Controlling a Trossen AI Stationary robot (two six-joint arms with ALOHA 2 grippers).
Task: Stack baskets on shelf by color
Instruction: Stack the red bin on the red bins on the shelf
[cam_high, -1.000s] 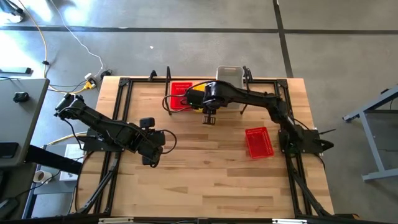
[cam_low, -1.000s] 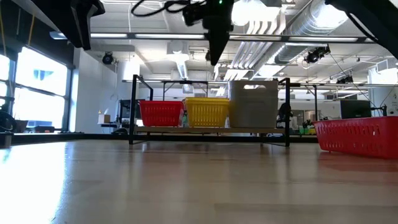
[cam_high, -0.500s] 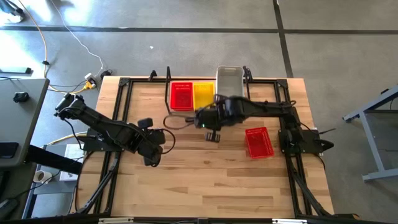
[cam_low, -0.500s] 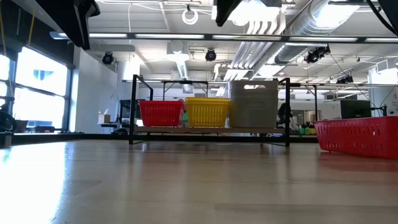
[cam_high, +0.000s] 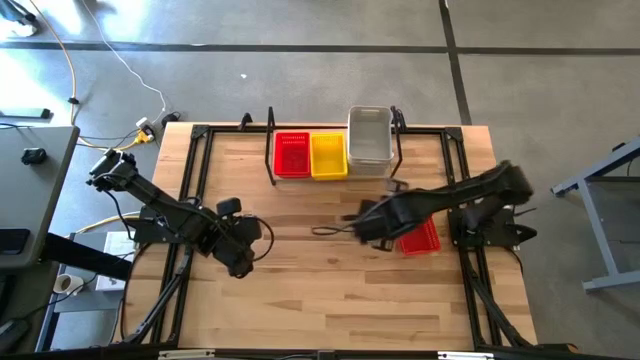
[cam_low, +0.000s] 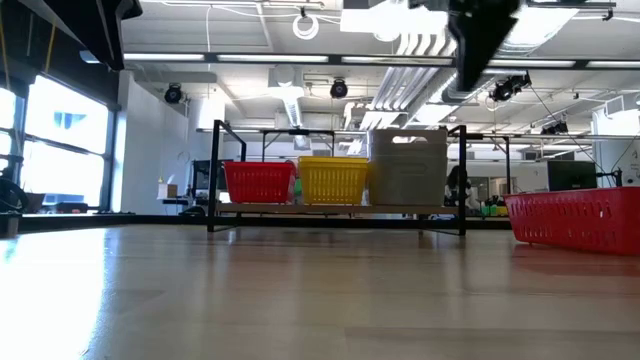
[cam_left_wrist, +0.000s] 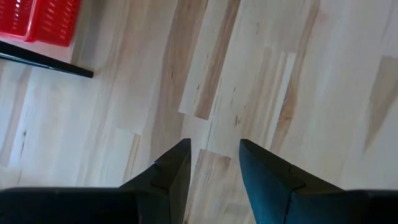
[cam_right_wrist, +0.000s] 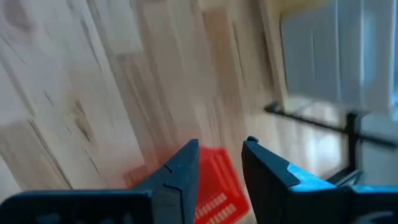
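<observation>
**Loose red basket half hidden under right arm**

Partly covered in the high view: red basket (cam_high: 422, 238) on the bench (cam_high: 330, 300), right of centre, with the right arm stretched well above its far edge. Right end effector (cam_right_wrist: 221, 163) spread, empty, above that basket's corner. Left end effector (cam_left_wrist: 213, 163) likewise spread and empty, folded well above the bench's left side. On the shelf (cam_low: 335, 208) at the far edge: red basket stack (cam_low: 259, 183), yellow stack (cam_low: 331, 179), grey-white stack (cam_low: 408, 168); count per stack impossible to make out.
</observation>
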